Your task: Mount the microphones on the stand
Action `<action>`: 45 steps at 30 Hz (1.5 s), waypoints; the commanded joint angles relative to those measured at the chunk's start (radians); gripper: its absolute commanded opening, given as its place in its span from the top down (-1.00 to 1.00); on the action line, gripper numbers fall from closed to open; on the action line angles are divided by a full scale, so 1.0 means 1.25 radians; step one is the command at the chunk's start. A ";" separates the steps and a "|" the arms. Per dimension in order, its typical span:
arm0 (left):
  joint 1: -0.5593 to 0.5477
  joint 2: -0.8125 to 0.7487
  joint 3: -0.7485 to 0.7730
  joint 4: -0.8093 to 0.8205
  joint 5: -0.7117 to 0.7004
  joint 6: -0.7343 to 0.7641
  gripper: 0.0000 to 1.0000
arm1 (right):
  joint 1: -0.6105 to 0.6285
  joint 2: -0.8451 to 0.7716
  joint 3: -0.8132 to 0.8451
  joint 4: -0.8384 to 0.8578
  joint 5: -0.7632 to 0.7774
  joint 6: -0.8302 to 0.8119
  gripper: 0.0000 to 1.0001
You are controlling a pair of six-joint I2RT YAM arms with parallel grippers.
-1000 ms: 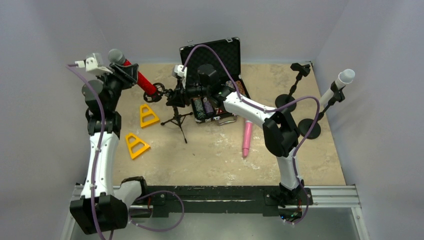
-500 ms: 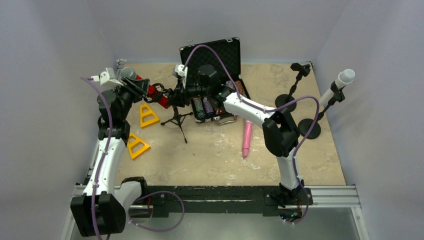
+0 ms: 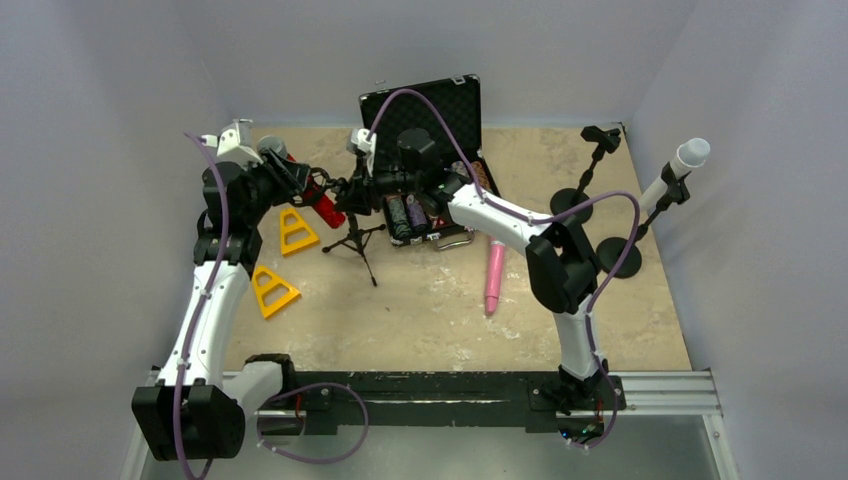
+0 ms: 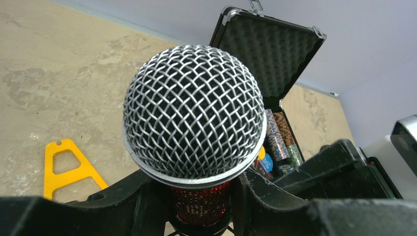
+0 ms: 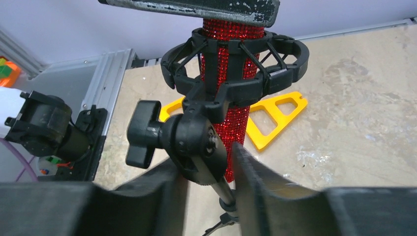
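Glittery red microphone (image 4: pixel 194 108) clamped in left pincer (image 4: pixel 199 206), through stand's shock mount (image 5: pixel 275 73); right pincer (image 5: pixel 206 162) straddling pivot (image 5: pixel 194 140), grip unclear.

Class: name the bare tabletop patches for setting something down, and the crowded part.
Free: near middle, between the nearer yellow triangle and pink microphone; near right corner, before round stand bases. Crowded: around tripod stand and open case.

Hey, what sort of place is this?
Most likely a robotics lab test cell: the left arm and right arm are bolted to a metal rail at a tabletop boxed in by plain walls, with microphone stands as props.
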 commanded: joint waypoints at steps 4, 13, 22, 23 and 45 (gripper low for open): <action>-0.008 -0.023 0.026 -0.159 0.007 0.034 0.08 | -0.013 -0.078 0.010 -0.090 -0.035 -0.027 -0.26; -0.007 -0.074 0.051 -0.196 -0.050 0.035 -0.56 | -0.032 -0.156 -0.035 -0.124 -0.046 -0.101 -0.56; -0.004 -0.175 0.087 -0.256 -0.130 0.075 -0.77 | -0.076 -0.269 -0.103 -0.258 -0.077 -0.197 -0.61; -0.004 -0.186 0.090 -0.263 -0.132 0.083 -0.78 | -0.088 -0.281 -0.103 -0.289 -0.085 -0.211 -0.61; -0.020 -0.453 -0.140 -0.089 0.250 0.095 -0.99 | -0.488 -0.856 -0.508 -0.507 0.086 -0.377 -0.98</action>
